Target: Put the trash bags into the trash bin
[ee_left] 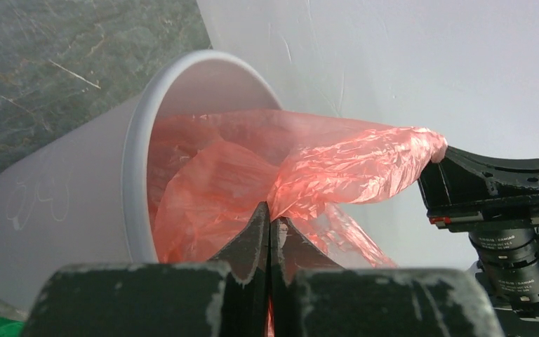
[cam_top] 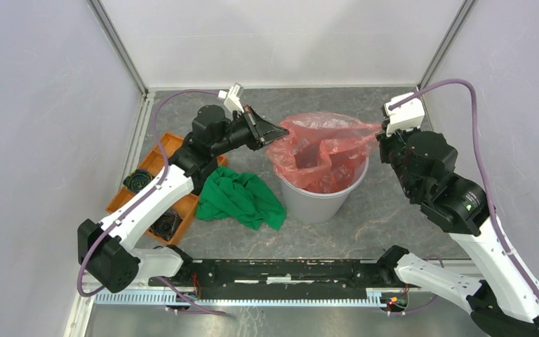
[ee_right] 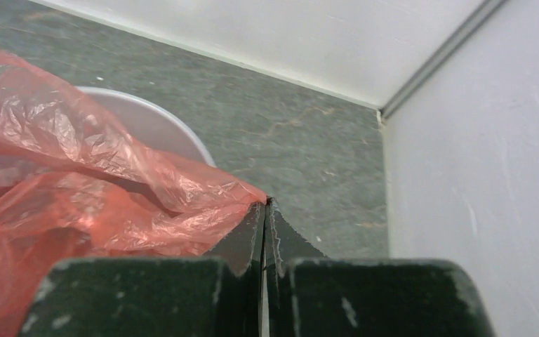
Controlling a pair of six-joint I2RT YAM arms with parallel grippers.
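Note:
The red-pink trash bag (cam_top: 319, 144) hangs into and over the grey-white trash bin (cam_top: 319, 200) at the table's middle. My left gripper (cam_top: 283, 131) is shut on the bag's left edge, above the bin's left rim. My right gripper (cam_top: 379, 130) is shut on the bag's right edge, above the right rim. The film is stretched between them. In the left wrist view the bag (ee_left: 337, 168) runs from my shut left gripper (ee_left: 272, 221) across the bin (ee_left: 77, 182) to the right gripper (ee_left: 438, 158). In the right wrist view the bag (ee_right: 77, 189) meets my shut right gripper (ee_right: 265, 205) over the bin rim (ee_right: 161, 126).
A green cloth (cam_top: 242, 198) lies on the table left of the bin. An orange compartment tray (cam_top: 172, 147) with black rolls (cam_top: 137, 181) sits at the left under my left arm. White walls close in the back and both sides.

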